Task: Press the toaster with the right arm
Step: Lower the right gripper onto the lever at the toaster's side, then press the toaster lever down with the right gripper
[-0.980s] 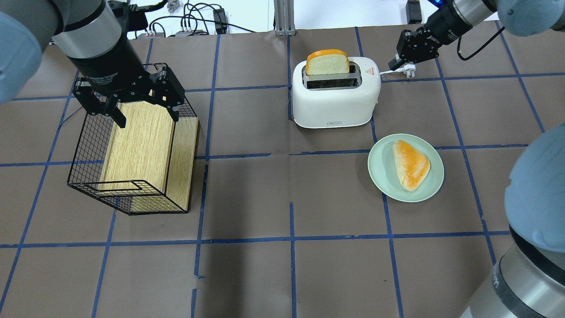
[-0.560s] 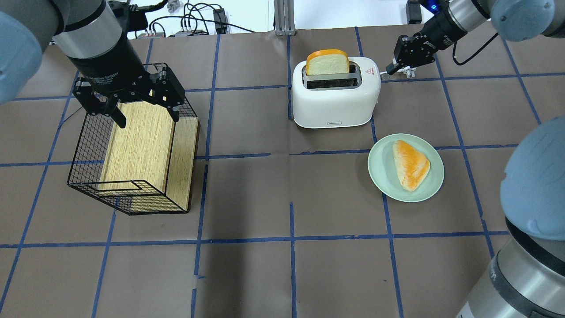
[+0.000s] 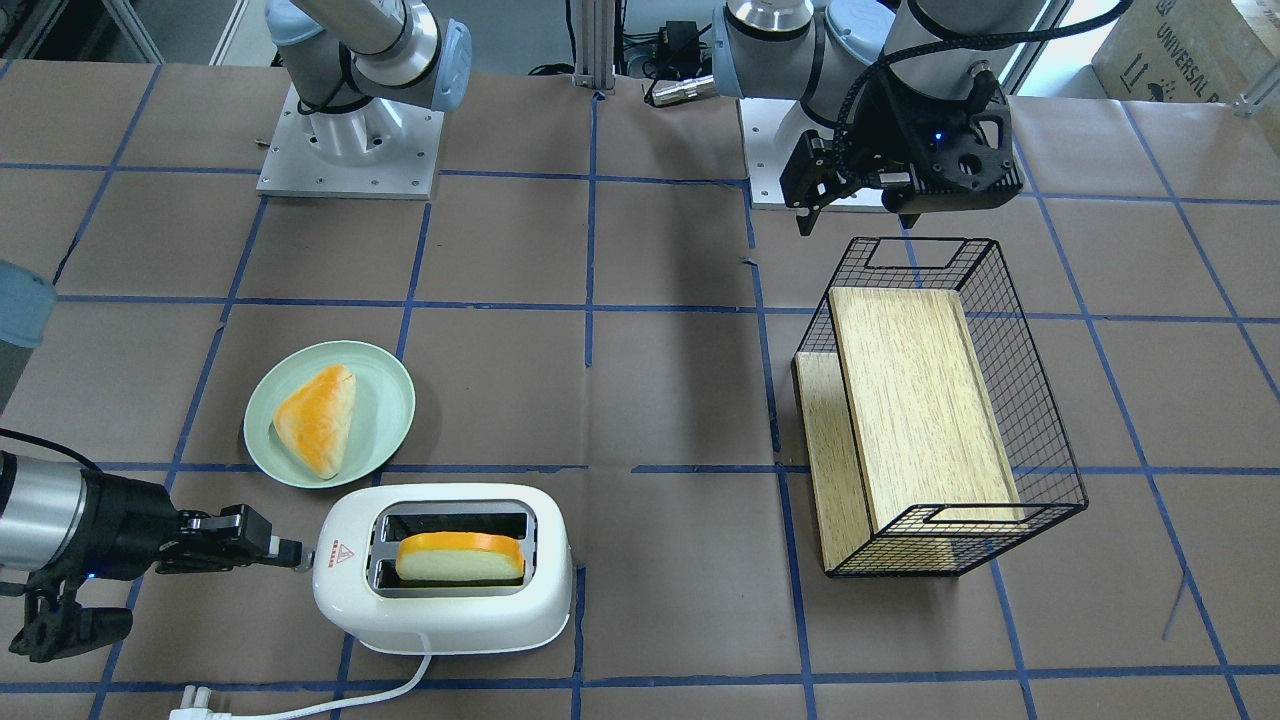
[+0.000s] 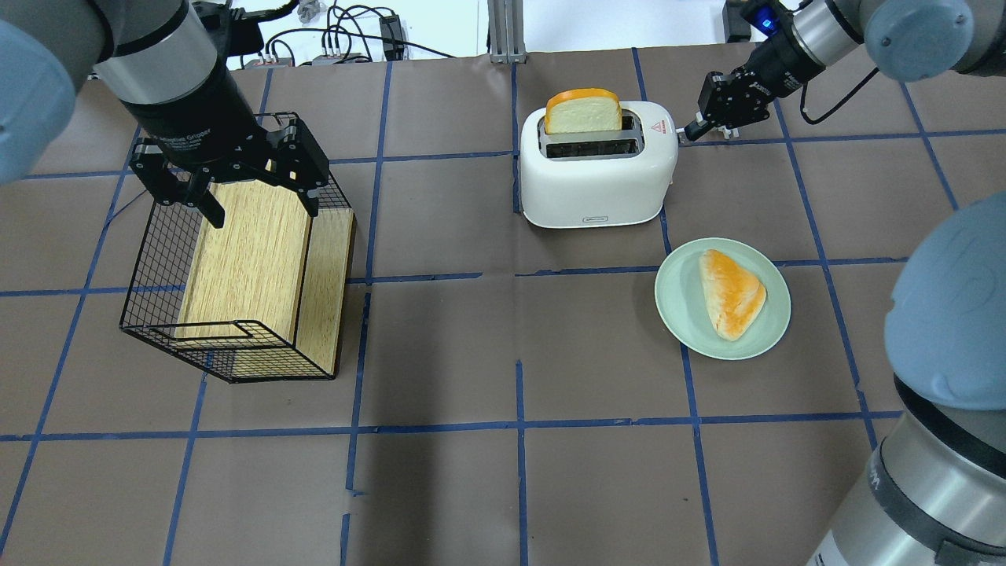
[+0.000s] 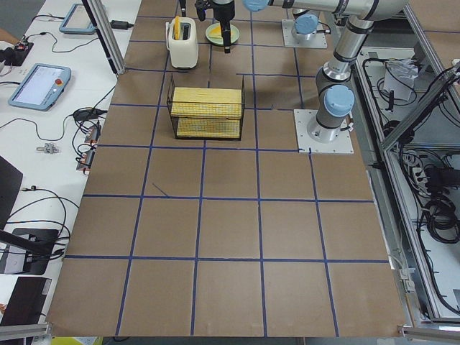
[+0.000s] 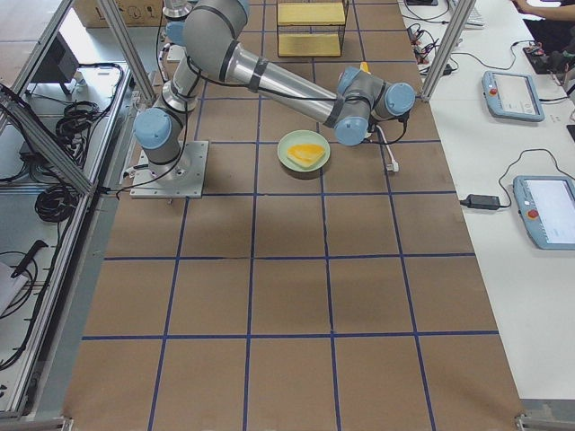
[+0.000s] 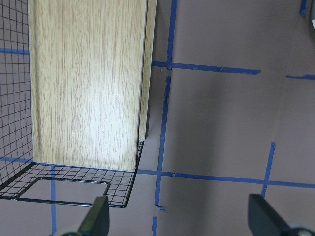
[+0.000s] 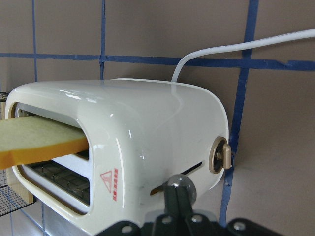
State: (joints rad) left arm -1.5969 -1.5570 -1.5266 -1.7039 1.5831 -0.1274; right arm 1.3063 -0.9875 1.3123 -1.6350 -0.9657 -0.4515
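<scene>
The right gripper [image 4: 685, 132] is lowered at the far right of the table, beside the toaster [image 4: 597, 185]. Its tip is now set against the toaster's right end, where a clear gap was seen a second ago. In the wrist view its pressed-together fingers [image 8: 172, 202] are placed at the lever knob [image 8: 179, 183], and the arm's large joint cap [image 4: 951, 306] at near right is shifted slightly left.

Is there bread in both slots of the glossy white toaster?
No, the front-facing view shows one orange-crusted bread slice in one slot of the glossy white toaster; the other slot is empty.
</scene>
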